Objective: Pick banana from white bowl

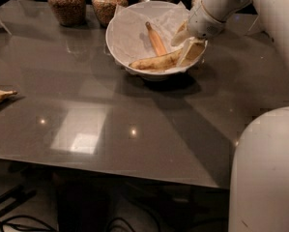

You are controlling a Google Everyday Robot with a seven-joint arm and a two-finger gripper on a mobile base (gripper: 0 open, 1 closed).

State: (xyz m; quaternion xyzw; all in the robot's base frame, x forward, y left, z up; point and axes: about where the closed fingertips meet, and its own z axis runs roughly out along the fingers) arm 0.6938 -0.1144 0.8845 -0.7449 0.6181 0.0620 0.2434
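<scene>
Arm slants down from upper right, claw parted beside the banana in the white bowl.

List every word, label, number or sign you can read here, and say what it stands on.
None: no text can be read anywhere.
The glass jars, the white bowl, the banana and the table carry no labels.
The gripper, at the bowl's right rim by the banana's end, shows no markings either.
</scene>
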